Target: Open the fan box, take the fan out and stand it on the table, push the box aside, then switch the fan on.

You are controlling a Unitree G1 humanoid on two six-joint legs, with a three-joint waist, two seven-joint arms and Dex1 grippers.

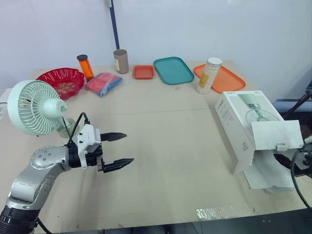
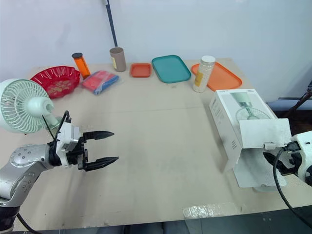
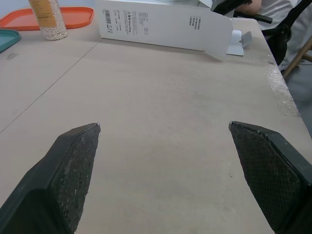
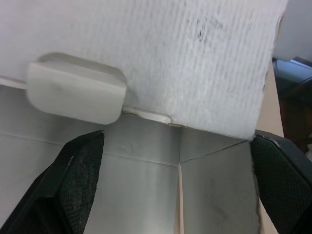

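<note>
**Fan standing, box open**

The pale green fan (image 1: 34, 107) stands upright at the table's (image 1: 175, 146) left edge. Just beside it the left gripper (image 1: 129, 147) hovers, jaws spread. The right gripper (image 4: 178, 136) (jaws also wide apart) faces the white fan box's (image 1: 241, 129) open end at the table's right.

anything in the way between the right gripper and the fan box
Nothing visible does. The right gripper is open at the open end of the fan box, with the box's flap directly ahead of it.
</note>
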